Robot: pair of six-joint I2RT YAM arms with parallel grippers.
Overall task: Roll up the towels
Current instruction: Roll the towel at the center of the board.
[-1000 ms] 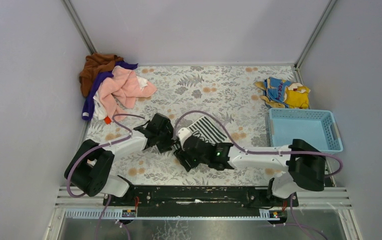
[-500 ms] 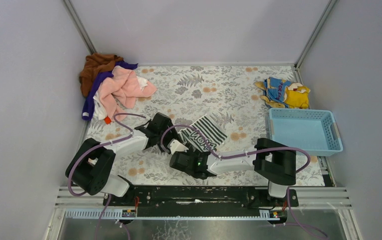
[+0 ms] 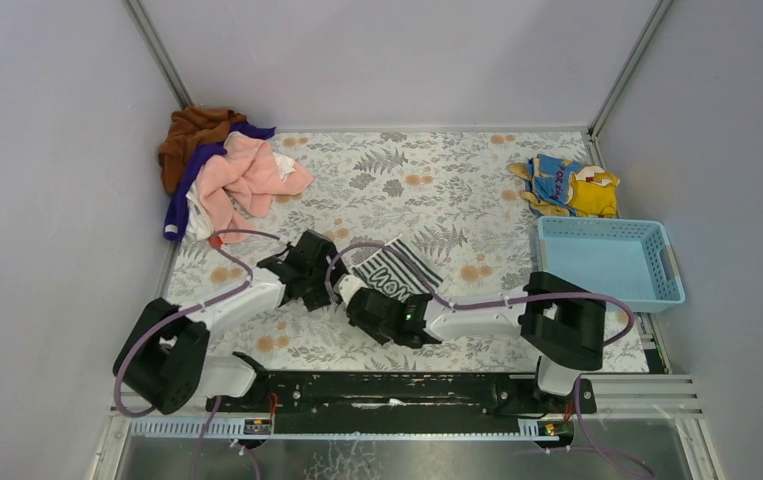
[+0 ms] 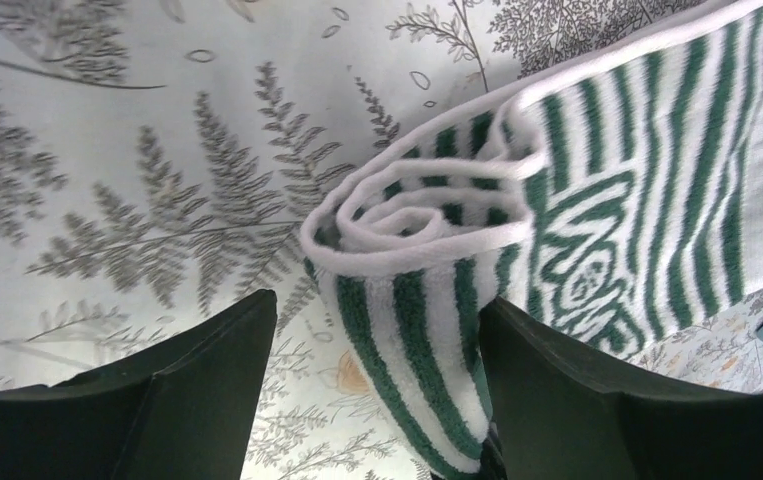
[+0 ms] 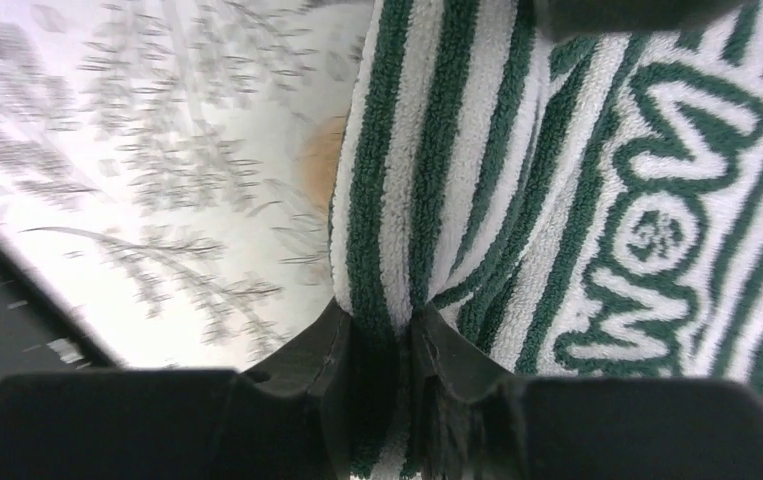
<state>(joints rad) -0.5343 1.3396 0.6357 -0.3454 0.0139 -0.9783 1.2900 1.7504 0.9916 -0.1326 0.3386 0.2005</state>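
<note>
Since a second ago, the right arm has been lowered and the right claw has been clamped on a fold of the striped towel, which lies part-rolled in the middle of the bench. The left claw is held apart around the rolled end. Should the pinched fold be pulled, the loose coil could be unwound or dragged askew. The spiral is shown only by the left wrist view, the pinch only by the right.
</note>
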